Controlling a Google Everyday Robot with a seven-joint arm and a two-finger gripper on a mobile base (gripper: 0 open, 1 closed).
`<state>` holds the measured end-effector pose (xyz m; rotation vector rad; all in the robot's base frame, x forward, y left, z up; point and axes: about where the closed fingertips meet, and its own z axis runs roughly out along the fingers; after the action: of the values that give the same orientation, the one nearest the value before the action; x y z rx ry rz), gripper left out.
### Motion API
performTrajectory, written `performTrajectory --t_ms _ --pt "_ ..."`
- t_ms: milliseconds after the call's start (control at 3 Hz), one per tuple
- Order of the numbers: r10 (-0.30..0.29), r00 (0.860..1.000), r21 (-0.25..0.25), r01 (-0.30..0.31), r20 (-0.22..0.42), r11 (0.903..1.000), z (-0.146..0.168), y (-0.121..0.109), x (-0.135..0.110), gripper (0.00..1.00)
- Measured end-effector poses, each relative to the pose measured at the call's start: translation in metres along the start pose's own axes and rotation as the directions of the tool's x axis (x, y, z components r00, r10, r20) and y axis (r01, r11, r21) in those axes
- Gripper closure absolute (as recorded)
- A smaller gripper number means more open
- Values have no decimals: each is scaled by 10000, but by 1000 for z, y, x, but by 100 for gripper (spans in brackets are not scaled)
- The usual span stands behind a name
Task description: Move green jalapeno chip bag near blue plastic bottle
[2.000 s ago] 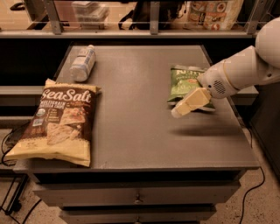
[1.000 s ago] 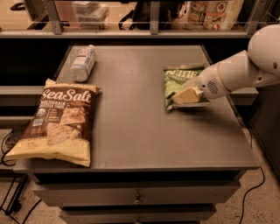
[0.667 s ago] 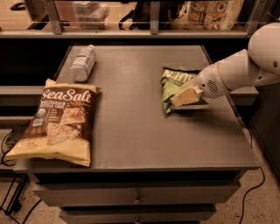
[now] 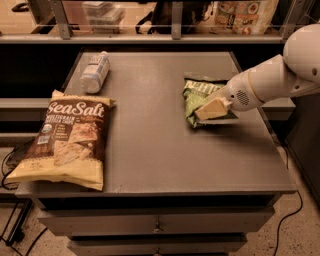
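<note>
The green jalapeno chip bag point(image 4: 199, 96) lies crumpled on the right part of the grey table point(image 4: 150, 145). My gripper point(image 4: 210, 108) reaches in from the right on a white arm and is shut on the bag's near right side, covering part of it. The blue plastic bottle point(image 4: 95, 73) lies on its side at the table's far left, white cap pointing away, well apart from the bag.
A large brown-and-yellow "Sea Salt" bag point(image 4: 65, 142) lies at the front left, overhanging the edge. A railing and shelf with packages point(image 4: 240, 15) run behind the table. Drawers sit below the front edge point(image 4: 157, 225).
My gripper came down onto the green bag and closed on it. The bag has crumpled and shifted slightly left with the gripper. The bottle and the Sea Salt bag have not moved.
</note>
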<state>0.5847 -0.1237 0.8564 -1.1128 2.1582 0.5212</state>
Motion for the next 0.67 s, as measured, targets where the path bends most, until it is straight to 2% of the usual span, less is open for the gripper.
performTrajectory --t_ms 333,667 --pt "-716 9958 358 696 579 9969 -20 -12 -36 100" --pt "-1941 9643 1078 1768 1803 9783 -56 -35 -105 100"
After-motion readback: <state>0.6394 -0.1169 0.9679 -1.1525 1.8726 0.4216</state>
